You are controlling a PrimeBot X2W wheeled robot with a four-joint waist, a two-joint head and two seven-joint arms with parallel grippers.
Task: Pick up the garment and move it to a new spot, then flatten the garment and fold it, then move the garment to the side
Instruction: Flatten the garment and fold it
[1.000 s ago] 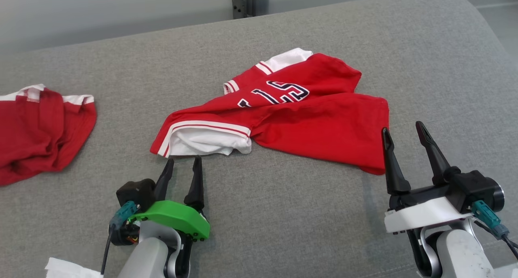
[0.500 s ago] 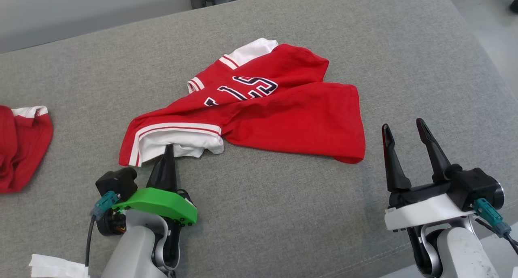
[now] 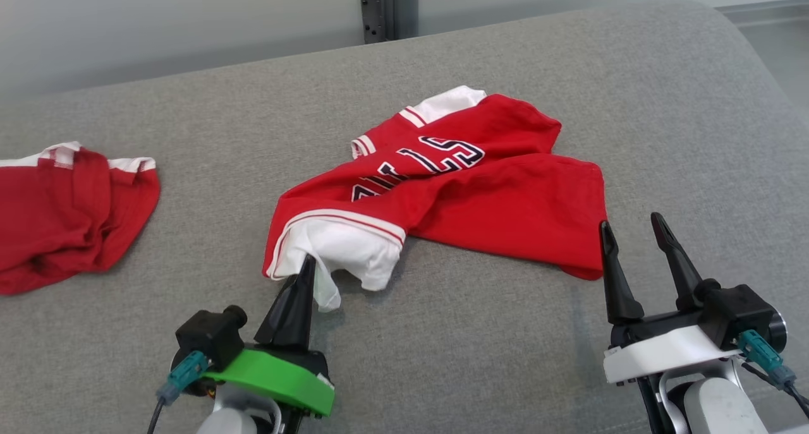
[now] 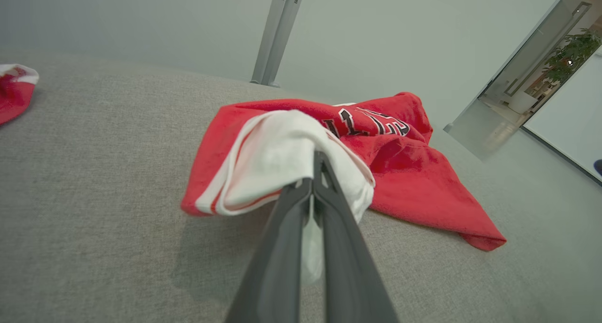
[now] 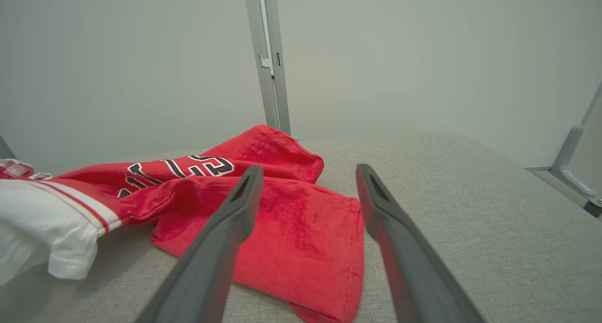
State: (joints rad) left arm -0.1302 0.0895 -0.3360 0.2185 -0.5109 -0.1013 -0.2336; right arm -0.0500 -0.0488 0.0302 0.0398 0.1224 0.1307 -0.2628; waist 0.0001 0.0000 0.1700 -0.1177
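One garment point(image 3: 505, 200) (white sleeve point(image 3: 344, 247)) in left end effector point(image 3: 308, 261).

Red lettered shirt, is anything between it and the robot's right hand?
Nothing visible: only grey fabric cushion lies between the open right hand and the red lettered shirt with white sleeves. The left hand pinches one sleeve.

Red garment point(image 3: 505, 200) with white sleeve, crumpled on grey cushion point(image 3: 189, 137), sleeve edge lifted

garment point(image 3: 499, 200): soft matt red-white cloth | couch point(image 3: 189, 137): rough grey woven fabric | post point(image 3: 387, 7): smooth grey metal
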